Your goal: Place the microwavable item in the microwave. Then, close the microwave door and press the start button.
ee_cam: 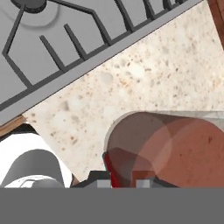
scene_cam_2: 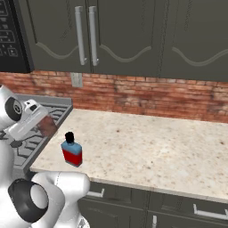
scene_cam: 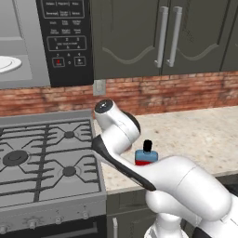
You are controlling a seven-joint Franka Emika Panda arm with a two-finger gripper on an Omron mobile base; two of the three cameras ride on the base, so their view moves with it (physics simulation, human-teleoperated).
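The microwavable item [ee_cam: 162, 148], a clear glass tumbler with dark brown contents, fills the lower right of the hand view. My gripper [ee_cam: 122, 180] is shut on it, low over the speckled counter [ee_cam: 144, 74] close to the stove's edge. From the right base, the tumbler [scene_cam_2: 47, 125] shows faintly at the hand [scene_cam_2: 27, 113], by the counter's left end. The microwave [scene_cam: 28, 56] hangs up left over the stove, open, with its white turntable plate [scene_cam: 7, 63] showing and a black keypad [scene_cam: 65, 37] on its right. The microwave door is out of view.
A blue-and-red bottle [scene_cam_2: 71, 150] with a black cap stands near the counter's front edge, right beside the arm; it is also the bottle [scene_cam: 146, 155] behind my forearm. The gas stove [scene_cam: 42, 158] lies left. Dark cabinets [scene_cam_2: 133, 35] hang above a brick backsplash.
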